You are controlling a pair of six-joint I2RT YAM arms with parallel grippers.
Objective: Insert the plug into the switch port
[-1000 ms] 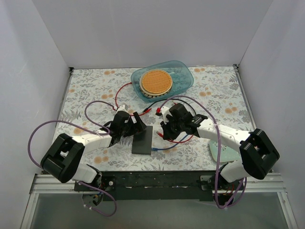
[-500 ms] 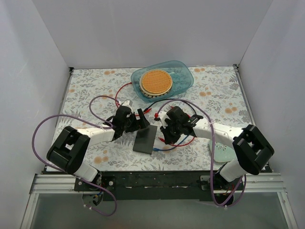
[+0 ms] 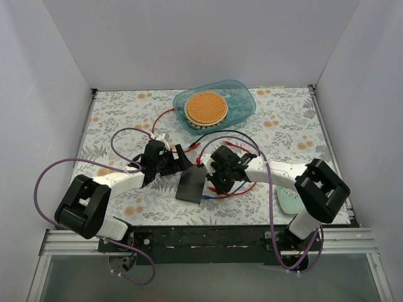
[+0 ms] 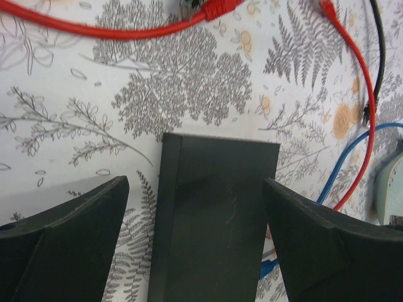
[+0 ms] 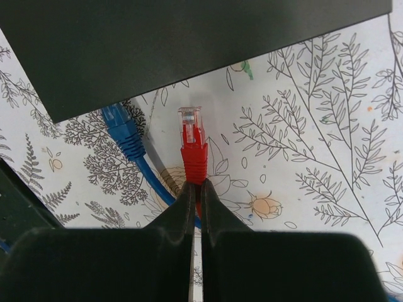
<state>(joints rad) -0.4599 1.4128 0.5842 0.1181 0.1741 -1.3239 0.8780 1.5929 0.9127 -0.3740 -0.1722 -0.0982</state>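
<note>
The switch [image 3: 191, 185] is a flat matte black box lying on the floral table. In the left wrist view the switch [image 4: 214, 220] lies between the two fingers of my left gripper [image 4: 195, 182], which is open and straddles it; in the top view my left gripper [image 3: 181, 162] is at its far left corner. My right gripper [image 5: 195, 185] is shut on the red cable just behind the red plug [image 5: 192, 141]. The plug's clear tip points at the switch's edge [image 5: 189, 44], a short gap away. In the top view my right gripper [image 3: 211, 179] is just right of the switch.
A blue plug [image 5: 119, 126] and its cable lie next to the red plug, by the switch's edge. Loose red and black cables [image 3: 220, 135] cross the middle. A blue tray [image 3: 242, 104] with a round orange disc stands at the back. A pale green oval pad [image 3: 293, 200] lies front right.
My right gripper has moved down with the red plug, closer to the table. The switch has turned slightly, and my left gripper has hardly moved.
</note>
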